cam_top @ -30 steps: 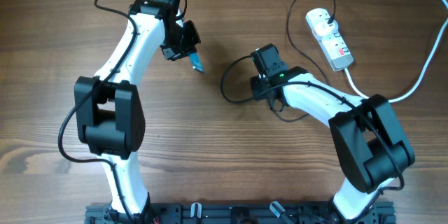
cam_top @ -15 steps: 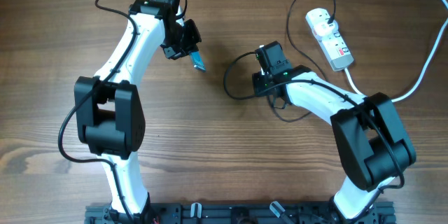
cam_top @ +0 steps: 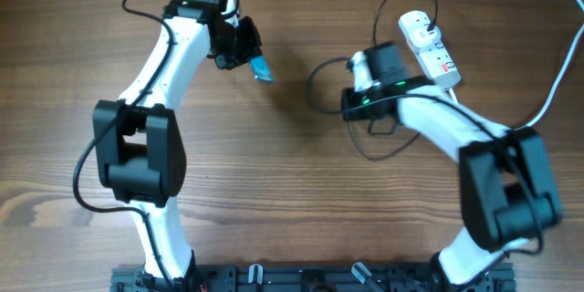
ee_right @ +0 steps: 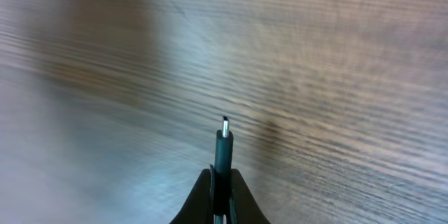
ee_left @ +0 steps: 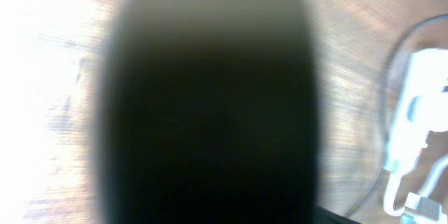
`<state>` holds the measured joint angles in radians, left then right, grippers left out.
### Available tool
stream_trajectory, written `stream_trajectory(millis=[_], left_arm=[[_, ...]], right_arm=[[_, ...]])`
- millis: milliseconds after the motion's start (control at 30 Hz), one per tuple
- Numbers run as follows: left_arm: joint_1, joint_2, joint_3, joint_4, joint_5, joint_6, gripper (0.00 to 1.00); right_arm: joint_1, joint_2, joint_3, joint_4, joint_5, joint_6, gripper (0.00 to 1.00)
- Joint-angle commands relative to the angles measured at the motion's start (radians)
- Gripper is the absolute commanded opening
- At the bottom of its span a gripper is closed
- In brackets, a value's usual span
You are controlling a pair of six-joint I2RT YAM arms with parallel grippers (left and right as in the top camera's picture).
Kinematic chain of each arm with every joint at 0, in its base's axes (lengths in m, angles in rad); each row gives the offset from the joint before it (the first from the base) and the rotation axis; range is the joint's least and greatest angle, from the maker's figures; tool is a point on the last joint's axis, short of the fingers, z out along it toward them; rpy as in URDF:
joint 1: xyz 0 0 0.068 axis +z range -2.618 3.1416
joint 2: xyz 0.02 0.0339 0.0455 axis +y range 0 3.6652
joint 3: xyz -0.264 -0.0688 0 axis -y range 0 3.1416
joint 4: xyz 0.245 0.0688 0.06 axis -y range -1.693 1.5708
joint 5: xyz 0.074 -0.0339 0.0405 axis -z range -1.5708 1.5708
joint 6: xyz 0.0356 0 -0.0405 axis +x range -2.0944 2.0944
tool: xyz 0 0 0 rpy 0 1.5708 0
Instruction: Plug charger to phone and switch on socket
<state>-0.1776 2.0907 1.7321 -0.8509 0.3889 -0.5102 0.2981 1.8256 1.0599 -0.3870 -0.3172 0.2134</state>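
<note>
Overhead: left gripper [cam_top: 239, 47], closed on phone [cam_top: 262, 69], just left of centre over table [cam_top: 274, 201]. Socket [cam_top: 429, 50] far-right; charger [cam_top: 375, 20] cable loops beside it.
Left wrist: dark blur fills frame; socket at right.
Right wrist: right gripper [ee_right: 220, 176] pinches charger plug, tip forward above wood.

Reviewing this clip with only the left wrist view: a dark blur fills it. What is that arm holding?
Observer: Overhead shows the left gripper, jaws shut on the phone, blue screen visible.
Operator: Where is the charger?
Observer: In the right wrist view, the right gripper has its jaws shut on the charger, plug tip sticking out ahead.
Operator: Plugged in?
Observer: No. Overhead shows bare table between phone and right gripper.
</note>
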Motion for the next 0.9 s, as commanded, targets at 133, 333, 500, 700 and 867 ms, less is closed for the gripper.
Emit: stream_trajectory(millis=[133,333,500,700,867], left_arm=[[0.052,-0.072,0.0,0.239,0.612,0.118,0.04],[0.051,-0.073,0.0,0.517,0.955,0.055,0.04],[0.051,-0.073,0.0,0.611,0.972,-0.05,0.04],[0.05,-0.073,0.0,0.718,0.93,-0.265,0.04],[0.048,-0.073,0.0,0.754,0.912,-0.439,0.04]], right_arm=[[-0.169,-0.081,-0.004,0.009,-0.851,-0.155,0.04],[-0.166,-0.081,-0.004,0.161,-1.218,-0.13,0.04],[-0.158,-0.081,-0.004,0.367,-1.248,0.089,0.04],[-0.105,-0.081,-0.004,0.639,-1.18,0.417,0.04],[-0.059,-0.081,-0.004,0.877,-1.121,0.67,0.04]])
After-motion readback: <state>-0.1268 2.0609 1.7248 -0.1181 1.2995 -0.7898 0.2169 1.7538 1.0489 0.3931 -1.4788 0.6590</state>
